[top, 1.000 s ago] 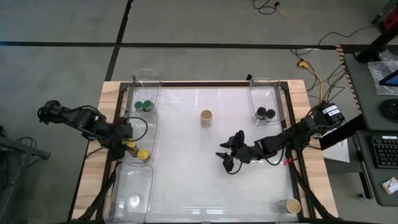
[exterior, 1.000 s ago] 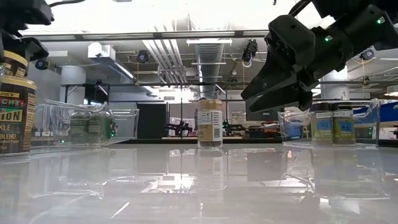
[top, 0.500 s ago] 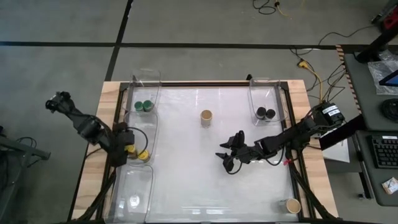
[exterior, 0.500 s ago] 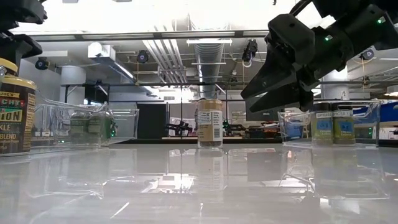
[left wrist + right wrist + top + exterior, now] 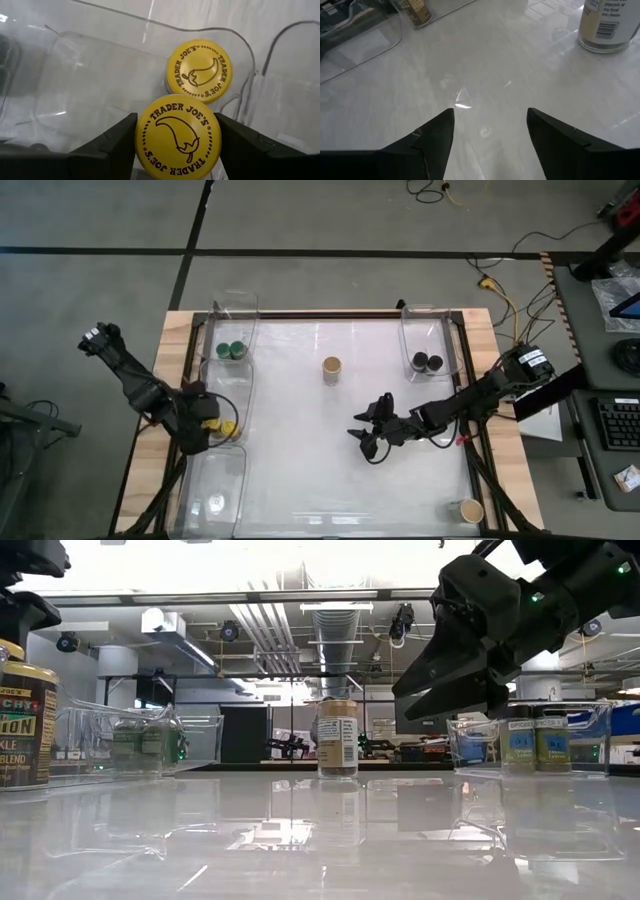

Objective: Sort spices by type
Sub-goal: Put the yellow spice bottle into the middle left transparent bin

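At the worktop's left edge my left claw (image 5: 175, 145) grips a yellow-lidded jar (image 5: 178, 137), while my right claw (image 5: 490, 132) hangs open over the middle.

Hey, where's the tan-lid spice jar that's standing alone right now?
In the high view, the tan-lid jar stands alone on the table's far middle, between the bin of green-lid jars on the left and the black-lid jars on the right.

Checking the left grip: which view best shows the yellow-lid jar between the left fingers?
Left wrist view: the yellow-lid jar fills the gap between the left gripper fingers, lid print readable, a second yellow-lid jar just beyond. The high view shows only yellow specks by the gripper. The low view cuts it at the frame edge; the right wrist view misses it.
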Controlling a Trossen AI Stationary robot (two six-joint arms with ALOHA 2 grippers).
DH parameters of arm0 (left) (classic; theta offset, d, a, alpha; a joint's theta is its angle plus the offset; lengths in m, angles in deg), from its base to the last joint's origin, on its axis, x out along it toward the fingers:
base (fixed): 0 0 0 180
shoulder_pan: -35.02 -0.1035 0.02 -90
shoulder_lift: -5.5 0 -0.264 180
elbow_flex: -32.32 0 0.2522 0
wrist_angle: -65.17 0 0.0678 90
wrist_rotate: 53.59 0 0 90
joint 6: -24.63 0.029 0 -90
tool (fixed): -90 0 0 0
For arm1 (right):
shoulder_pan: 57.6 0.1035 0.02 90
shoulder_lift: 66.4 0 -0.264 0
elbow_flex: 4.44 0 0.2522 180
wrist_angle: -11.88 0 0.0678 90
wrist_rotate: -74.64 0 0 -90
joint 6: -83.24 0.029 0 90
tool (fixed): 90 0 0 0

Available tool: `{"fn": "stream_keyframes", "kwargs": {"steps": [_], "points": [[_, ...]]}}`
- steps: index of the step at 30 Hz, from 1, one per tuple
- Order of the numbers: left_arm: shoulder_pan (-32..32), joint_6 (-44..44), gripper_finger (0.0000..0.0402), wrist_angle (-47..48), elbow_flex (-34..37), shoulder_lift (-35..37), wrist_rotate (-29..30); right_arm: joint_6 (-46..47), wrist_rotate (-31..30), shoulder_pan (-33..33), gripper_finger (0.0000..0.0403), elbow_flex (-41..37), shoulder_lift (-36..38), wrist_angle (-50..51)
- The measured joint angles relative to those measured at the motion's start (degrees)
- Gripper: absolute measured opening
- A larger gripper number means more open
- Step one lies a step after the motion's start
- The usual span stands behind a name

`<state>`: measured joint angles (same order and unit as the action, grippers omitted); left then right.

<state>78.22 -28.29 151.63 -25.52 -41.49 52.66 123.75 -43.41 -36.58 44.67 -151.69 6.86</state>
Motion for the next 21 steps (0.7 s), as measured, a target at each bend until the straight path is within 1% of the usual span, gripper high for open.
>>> {"fn": "stream_keyframes", "kwargs": {"steps": [6,9,12,16,21], "points": [[0.00,-2.26,0.0213,-0.13,0.24,-1.94,0.44,1.06,0.02,0.81,0.0250,0.00,0.00,0.00],[-0.02,-2.18,0.0213,-0.19,0.33,-2.81,-1.05,1.29,0.02,1.21,0.0252,0.00,0.00,0.01],[-0.02,-1.80,0.0213,0.56,-0.17,-3.03,-2.29,1.31,0.02,1.41,0.0249,0.00,0.00,0.02],[-0.07,-3.28,0.0214,5.86,-1.36,-2.89,-2.24,0.92,0.00,1.49,0.0241,0.00,-0.02,0.02],[-0.07,-5.03,0.0214,4.56,-1.05,-2.47,-1.80,0.87,0.00,1.49,0.0238,0.00,-0.05,0.02]]}}
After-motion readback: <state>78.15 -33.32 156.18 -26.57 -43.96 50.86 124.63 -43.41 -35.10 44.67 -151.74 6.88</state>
